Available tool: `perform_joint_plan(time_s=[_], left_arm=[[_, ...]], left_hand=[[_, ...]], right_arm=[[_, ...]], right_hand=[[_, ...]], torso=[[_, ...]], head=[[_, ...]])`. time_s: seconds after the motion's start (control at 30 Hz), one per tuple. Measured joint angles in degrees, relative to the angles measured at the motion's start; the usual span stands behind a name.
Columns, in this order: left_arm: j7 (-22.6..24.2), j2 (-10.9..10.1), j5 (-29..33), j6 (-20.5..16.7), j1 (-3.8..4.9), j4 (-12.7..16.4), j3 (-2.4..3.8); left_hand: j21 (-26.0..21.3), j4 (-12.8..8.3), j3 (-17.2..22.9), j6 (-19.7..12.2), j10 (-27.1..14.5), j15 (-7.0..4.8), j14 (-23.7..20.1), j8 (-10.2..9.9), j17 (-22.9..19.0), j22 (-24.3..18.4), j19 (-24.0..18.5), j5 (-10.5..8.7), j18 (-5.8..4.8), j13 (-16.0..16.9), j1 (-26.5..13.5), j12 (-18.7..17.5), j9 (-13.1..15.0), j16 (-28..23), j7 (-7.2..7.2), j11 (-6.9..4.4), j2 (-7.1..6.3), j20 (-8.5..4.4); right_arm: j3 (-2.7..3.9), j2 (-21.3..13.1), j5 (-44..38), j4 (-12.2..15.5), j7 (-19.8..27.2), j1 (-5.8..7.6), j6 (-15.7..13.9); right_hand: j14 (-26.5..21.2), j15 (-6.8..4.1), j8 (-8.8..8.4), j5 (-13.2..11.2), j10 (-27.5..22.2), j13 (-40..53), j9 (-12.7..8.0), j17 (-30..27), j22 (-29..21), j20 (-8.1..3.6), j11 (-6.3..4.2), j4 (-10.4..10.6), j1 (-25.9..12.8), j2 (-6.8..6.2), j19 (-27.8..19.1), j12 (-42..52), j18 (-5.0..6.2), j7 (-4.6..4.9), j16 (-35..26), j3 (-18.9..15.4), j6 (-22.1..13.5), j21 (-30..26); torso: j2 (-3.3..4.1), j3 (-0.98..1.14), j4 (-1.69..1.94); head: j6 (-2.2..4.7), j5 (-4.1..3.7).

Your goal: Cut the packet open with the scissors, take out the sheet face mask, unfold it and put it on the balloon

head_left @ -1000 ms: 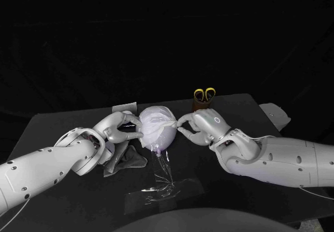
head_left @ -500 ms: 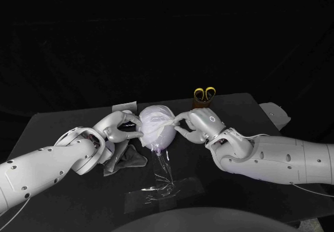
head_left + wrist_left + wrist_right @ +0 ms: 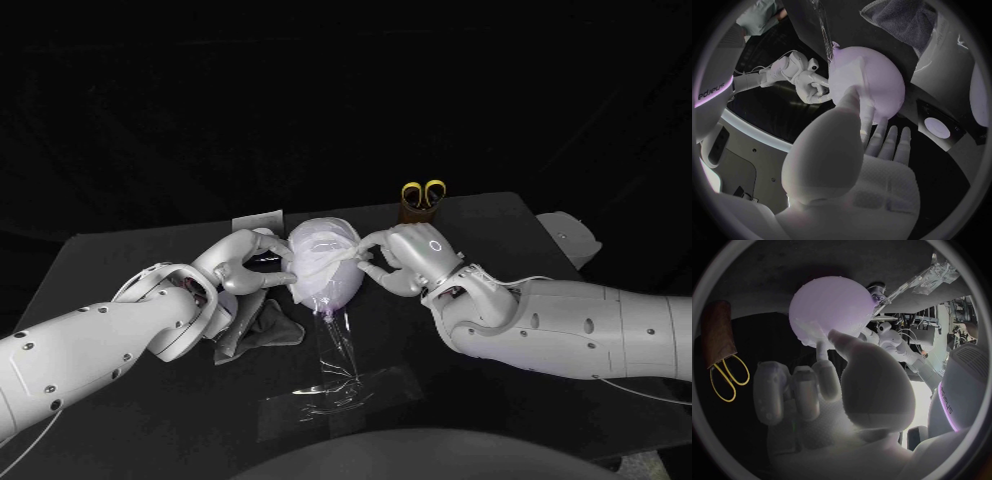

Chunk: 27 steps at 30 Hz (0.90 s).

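Mid-table, draped over balloon [image 3: 329,287]: mask [image 3: 326,246], steadied at one edge by left hand [image 3: 248,265], pinched at the other by right hand [image 3: 411,256]. Spread evenly outward, smooth down gently, avoid tipping balloon

The pale lilac balloon [image 3: 323,292] is sitting at the middle of the table, its knot pointing toward 6 o'clock. The white sheet face mask [image 3: 326,243] is lying unfolded over the balloon's upper part, wrinkled and clinging to it. The left hand [image 3: 248,265] is steadying the mask's edge at 9 o'clock and the right hand [image 3: 411,258] is pinching it at 3 o'clock. The scissors [image 3: 423,192] are standing upright at 1 o'clock from the balloon, well apart, yellow handles uppermost.
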Motion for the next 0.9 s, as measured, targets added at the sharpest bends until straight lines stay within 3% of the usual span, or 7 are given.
perform_joint_plan(time_s=[0.07, 0.23, 0.33, 0.57, 0.9], left_arm=[[-0.01, 0.00, 0.01, 0.00, 0.00, 0.00, 0.00], [-0.04, 0.00, 0.04, 0.01, 0.00, 0.00, 0.00], [-0.05, -0.02, 0.06, 0.02, -0.02, 0.01, 0.00], [-0.08, -0.05, 0.13, 0.03, -0.01, 0.03, 0.00], [-0.15, -0.05, 0.21, 0.07, 0.00, 0.04, 0.00]], left_hand=[[0.00, 0.00, 0.00, 0.00, 0.00, 0.00, 0.00, 0.00, 0.00, 0.00, 0.00, 0.00, 0.00, 0.00, 0.00, 0.00, 0.00, 0.00, 0.00, 0.00, 0.00, 0.00], [0.00, 0.00, 0.00, 0.00, 0.00, 0.00, 0.00, 0.00, 0.00, 0.00, 0.00, 0.00, 0.00, 0.00, 0.00, 0.00, 0.01, 0.00, 0.00, 0.00, 0.00, 0.00], [0.00, 0.00, 0.00, 0.00, 0.00, 0.00, 0.00, 0.00, 0.00, 0.00, 0.00, 0.00, 0.01, 0.00, 0.00, 0.00, 0.01, 0.00, 0.00, 0.00, 0.00, 0.00], [0.00, 0.00, 0.00, 0.01, 0.00, 0.00, 0.00, 0.00, 0.00, 0.00, 0.00, 0.00, 0.00, 0.00, 0.00, 0.00, 0.02, 0.00, -0.01, 0.00, 0.00, 0.00], [0.00, 0.00, 0.00, 0.01, 0.00, 0.00, 0.00, 0.00, 0.00, 0.00, 0.00, 0.00, 0.00, 0.00, -0.23, 0.00, -0.03, 0.00, -0.01, 0.00, 0.23, 0.00]], right_arm=[[0.00, 0.17, -0.04, -0.14, -0.08, 0.00, -0.01], [0.02, 0.62, -0.16, -0.49, -0.23, 0.00, -0.05], [0.03, 0.80, -0.23, -0.69, -0.27, 0.00, -0.08], [0.05, 1.04, -0.40, -0.97, -0.27, 0.00, -0.14], [0.08, 0.59, -0.68, -0.63, -0.04, 0.00, -0.19]], right_hand=[[0.00, 0.00, 0.00, 0.00, 0.00, 0.00, 0.00, 0.00, 0.01, 0.00, 0.00, 0.00, 0.09, 0.09, 0.00, 0.00, 0.00, -0.13, -0.01, 0.00, 0.13, 0.00], [0.00, 0.00, 0.64, 0.00, 0.02, -0.01, 0.24, 0.00, 0.02, 0.00, -0.02, 0.23, 2.55, 2.59, 0.00, 0.58, 0.00, -1.11, -0.14, 1.05, 1.98, 0.82], [0.00, 0.00, 1.34, 0.00, 0.10, -0.02, 0.59, 0.01, 0.03, 0.00, -0.76, 0.21, 3.22, 4.17, -0.01, 1.06, 0.01, -1.70, -0.06, 1.55, 3.17, 1.59], [0.11, -0.75, 2.53, -0.05, 0.01, -0.05, 1.25, 0.05, 0.02, -0.17, -1.46, 0.38, 4.08, 6.37, -0.12, 3.13, 0.00, -2.51, 0.05, 2.31, 3.96, 2.94], [-0.07, -0.94, 3.33, -0.27, 0.11, -0.01, 1.74, 0.05, -0.02, -0.65, -1.56, 0.23, 4.60, 6.89, -0.03, 3.94, 0.00, -2.80, 0.02, 2.48, 4.05, 3.62]], torso=[[0.00, 0.01, 0.00], [0.01, 0.02, 0.01], [0.01, 0.02, 0.02], [0.03, 0.02, 0.01], [-0.01, 0.02, -0.03]], head=[[0.03, -0.03], [0.04, -0.04], [-0.03, -0.05], [-0.07, -0.05], [-0.14, 0.03]])
